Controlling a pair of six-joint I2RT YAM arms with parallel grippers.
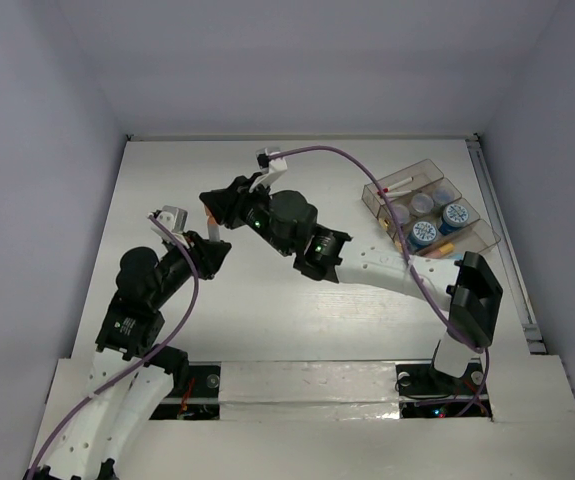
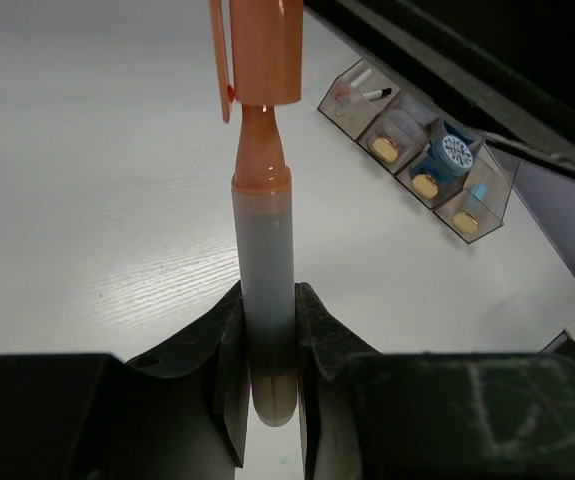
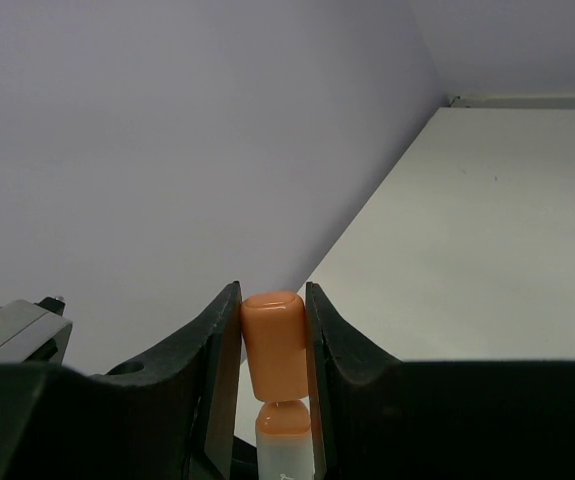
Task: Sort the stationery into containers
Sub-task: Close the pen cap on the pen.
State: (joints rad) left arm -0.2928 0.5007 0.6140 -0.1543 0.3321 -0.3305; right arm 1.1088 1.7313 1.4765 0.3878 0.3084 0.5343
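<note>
soft even light; mild glare on table (image 2: 117,270); foreground blurred.

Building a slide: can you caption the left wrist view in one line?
Left gripper clamps the orange marker by its grey barrel, cap at its tip, divided tray beyond.

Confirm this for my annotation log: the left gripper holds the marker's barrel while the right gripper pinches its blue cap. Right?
The cap is orange, not blue; the right wrist view shows it. The rest stands: the left gripper holds the marker's barrel while the right gripper pinches the cap.
</note>
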